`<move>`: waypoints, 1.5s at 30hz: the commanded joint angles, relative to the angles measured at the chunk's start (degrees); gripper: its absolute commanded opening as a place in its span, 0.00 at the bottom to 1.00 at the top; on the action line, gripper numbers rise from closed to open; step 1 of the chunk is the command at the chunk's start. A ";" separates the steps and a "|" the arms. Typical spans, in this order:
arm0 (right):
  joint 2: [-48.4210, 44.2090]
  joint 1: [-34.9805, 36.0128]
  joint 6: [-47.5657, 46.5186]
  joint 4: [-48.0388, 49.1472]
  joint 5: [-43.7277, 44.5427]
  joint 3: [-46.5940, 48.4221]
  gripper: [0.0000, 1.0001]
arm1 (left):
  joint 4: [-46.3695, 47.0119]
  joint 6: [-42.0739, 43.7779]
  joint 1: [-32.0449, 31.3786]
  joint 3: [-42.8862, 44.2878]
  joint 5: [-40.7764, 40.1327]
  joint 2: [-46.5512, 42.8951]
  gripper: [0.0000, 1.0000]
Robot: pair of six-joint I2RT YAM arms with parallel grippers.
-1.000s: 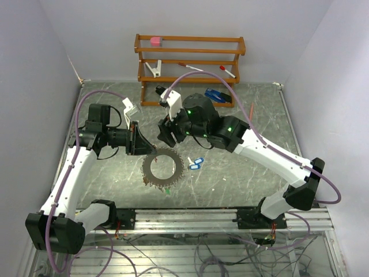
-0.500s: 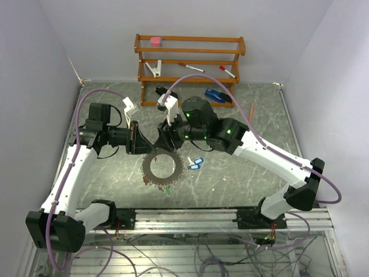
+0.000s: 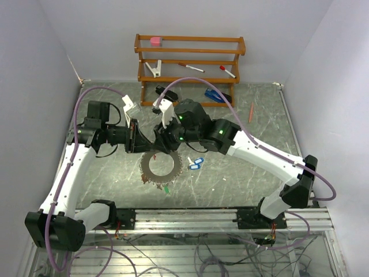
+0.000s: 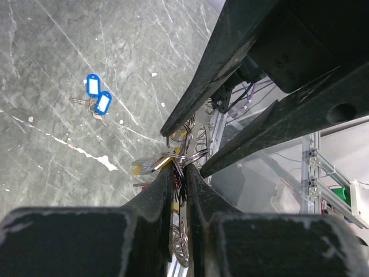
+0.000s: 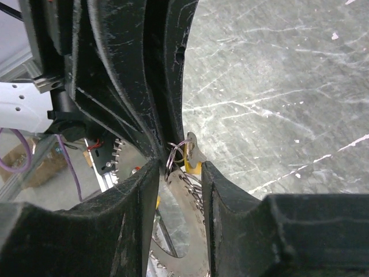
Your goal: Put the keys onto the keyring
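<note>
The keyring, a silvery toothed disc, stands tilted near the table's middle. My left gripper is shut on its upper rim; in the left wrist view the jaws pinch the rim and its small split rings. A key with a yellow tag hangs from a split ring at that rim. My right gripper straddles this key and the keyring, its jaws narrow with a gap still showing. Two blue-tagged keys lie on the table right of the ring. A green tag and a red tag hang at its lower edge.
A wooden rack stands at the back with a clip, pens and a pink block. A blue stapler lies on its bottom shelf. An orange pen lies at the right. The blue-tagged keys rest on bare marbled table.
My right gripper has moved left and down to the keyring's top rim and narrowed its jaws around the yellow-tagged key. The left gripper has kept its hold on the ring.
</note>
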 commanded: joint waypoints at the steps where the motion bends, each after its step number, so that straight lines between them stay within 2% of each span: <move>1: 1.04 0.20 -0.24 -0.41 0.32 0.75 0.34 | -1.12 1.02 -0.12 2.04 0.43 -0.78 0.07; 6: 0.24 0.24 -0.35 0.65 0.58 -0.05 0.28 | -1.28 1.45 -0.12 1.47 -0.10 -1.41 0.07; 12: -1.01 0.24 -0.20 0.57 0.30 -0.27 0.27 | -1.30 1.69 -0.12 1.54 -0.02 -1.20 0.07; 15: -0.93 0.23 -0.30 0.38 0.33 -0.52 0.17 | -1.82 1.99 -0.12 2.04 0.06 -0.94 0.07; 20: -1.34 0.20 -0.27 1.03 -0.55 -0.57 0.12 | -2.03 2.26 -0.12 1.70 -0.45 -1.22 0.07; 23: -1.54 0.20 -0.69 0.85 -0.18 -0.51 0.00 | -1.69 1.71 -0.12 1.90 -0.31 -1.45 0.07; 30: -3.89 0.20 -1.55 2.36 0.85 -1.23 0.00 | -6.60 6.23 -0.12 6.95 -0.19 0.70 0.11; 31: -4.32 0.20 -1.85 2.43 1.63 -1.11 0.00 | -7.28 6.92 -0.12 8.08 0.00 1.15 0.12; 34: -5.38 0.20 -3.09 2.03 3.71 -0.46 0.00 | -7.79 7.63 -0.12 9.77 -0.13 1.79 0.29; 37: -6.21 0.20 -4.09 1.46 5.00 -0.06 0.00 | -6.44 6.21 -0.12 11.14 -0.38 1.66 0.39; 41: -7.21 0.12 -5.79 0.44 5.72 0.44 0.00 | -4.72 5.75 -0.12 13.38 -1.77 0.63 0.44; 45: -7.25 0.11 -6.97 -1.33 4.49 1.92 0.00 | -7.11 13.10 -0.12 17.03 -3.62 0.11 0.45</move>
